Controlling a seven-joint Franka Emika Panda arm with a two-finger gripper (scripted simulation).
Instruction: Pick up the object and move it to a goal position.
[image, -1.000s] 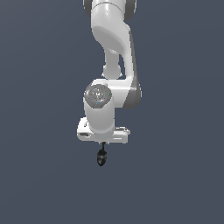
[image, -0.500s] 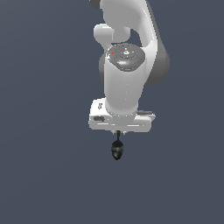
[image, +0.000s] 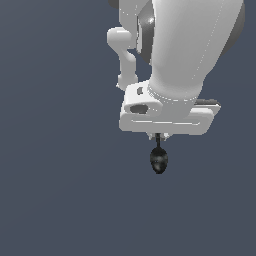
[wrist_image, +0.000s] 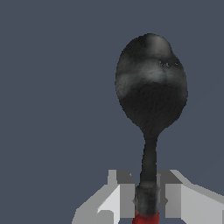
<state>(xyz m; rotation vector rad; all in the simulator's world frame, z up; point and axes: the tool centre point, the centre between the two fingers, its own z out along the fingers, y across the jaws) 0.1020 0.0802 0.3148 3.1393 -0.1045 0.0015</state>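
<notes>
Your hand (wrist_image: 148, 197) is pinched shut on the spoon (wrist_image: 151, 98), which hangs bowl-down under it in the air; it looks tiny, light, stiff; grip low on the neck, by the red handle.

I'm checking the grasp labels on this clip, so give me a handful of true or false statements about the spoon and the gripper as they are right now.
1. The gripper is shut on the spoon. True.
2. The spoon lies flat on a table. False: it hangs in the air below the gripper, with no surface shown under it.
3. The spoon's bowl points away from the gripper, downward in the exterior view. True.
4. The fingers clamp the spoon by its bowl. False: they close on the thin neck, just above the red handle, and the bowl is free.
5. The spoon's bowl is bright red. False: it is dark grey-black; only the handle end is red.
</notes>
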